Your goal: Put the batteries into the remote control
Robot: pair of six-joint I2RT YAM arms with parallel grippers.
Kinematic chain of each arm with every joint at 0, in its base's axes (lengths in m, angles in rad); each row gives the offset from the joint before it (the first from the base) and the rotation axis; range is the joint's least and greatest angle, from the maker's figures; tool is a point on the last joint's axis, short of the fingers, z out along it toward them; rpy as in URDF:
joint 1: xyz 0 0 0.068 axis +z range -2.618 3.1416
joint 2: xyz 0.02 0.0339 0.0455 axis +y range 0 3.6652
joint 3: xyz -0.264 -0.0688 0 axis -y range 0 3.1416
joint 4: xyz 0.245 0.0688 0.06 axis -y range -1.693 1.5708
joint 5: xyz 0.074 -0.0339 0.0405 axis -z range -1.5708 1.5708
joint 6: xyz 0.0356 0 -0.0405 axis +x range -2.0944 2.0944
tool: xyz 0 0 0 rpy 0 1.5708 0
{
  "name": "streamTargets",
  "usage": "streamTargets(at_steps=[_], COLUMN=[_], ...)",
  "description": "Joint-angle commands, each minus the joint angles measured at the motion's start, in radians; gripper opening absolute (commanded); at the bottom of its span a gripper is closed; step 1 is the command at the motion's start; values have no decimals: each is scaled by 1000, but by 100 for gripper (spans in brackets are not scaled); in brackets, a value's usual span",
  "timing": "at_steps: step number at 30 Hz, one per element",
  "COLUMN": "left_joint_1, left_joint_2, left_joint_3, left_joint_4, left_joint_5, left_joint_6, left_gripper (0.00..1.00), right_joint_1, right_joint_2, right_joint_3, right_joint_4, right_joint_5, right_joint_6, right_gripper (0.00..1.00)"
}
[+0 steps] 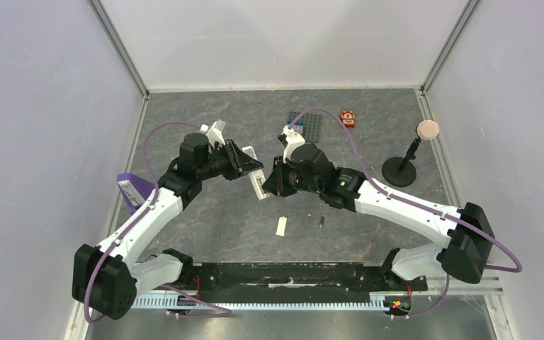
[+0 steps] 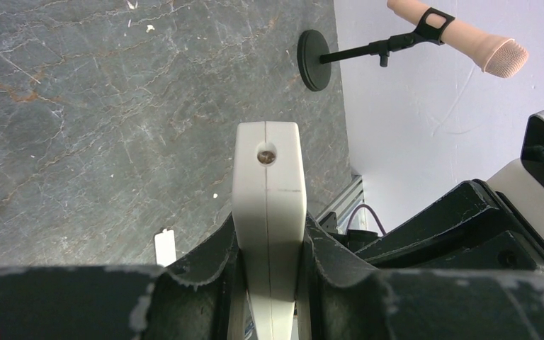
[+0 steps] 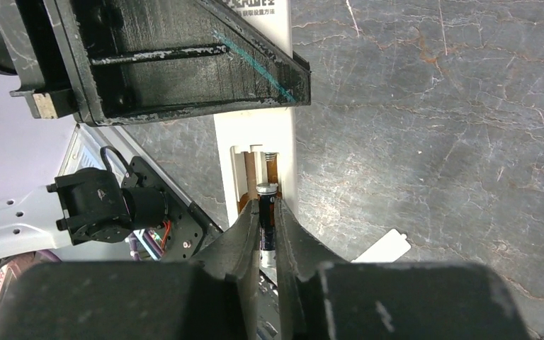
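Battery one (image 3: pixel 267 212) sits pinched in right fingers (image 3: pixel 244 237), battery two (image 1: pixel 321 222) lies on table (image 1: pixel 219 212); left fingers (image 2: pixel 209 258) clamp the single remote (image 2: pixel 268 198).

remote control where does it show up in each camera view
Top external: remote control mid-frame, a tilted white bar.
Left wrist: bottom centre, seen end-on.
Right wrist: centre, open back facing the camera.
Shared landmark: the white cover plate lying flat nearby.

Left arm (image 1: pixel 150 212), right arm (image 1: pixel 405 205) bent inward; left tool (image 1: pixel 254 167), right tool (image 1: pixel 274 181) clamped tight, tips close together.
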Motion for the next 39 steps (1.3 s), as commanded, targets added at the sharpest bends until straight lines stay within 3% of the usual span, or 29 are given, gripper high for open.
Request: streamTargets(at_steps=[1, 20, 32, 39], left_joint_1=[-5, -5, -2, 3], left_joint_2=[-4, 15, 28, 37], left_joint_3=[7, 12, 13, 13], left_joint_4=[36, 28, 4, 7], left_joint_5=[23, 63, 49, 47], left_joint_6=[-41, -92, -86, -84], left_gripper=[2, 2, 2, 2], right_joint_1=[-4, -5, -5, -13], right_joint_2=[5, 57, 34, 7], right_joint_3=[14, 51, 66, 72], right_joint_4=[-25, -10, -22, -22], right_joint_5=[58, 111, 126, 116], right_joint_6=[0, 20, 21, 37], right_gripper=[11, 13, 31, 37])
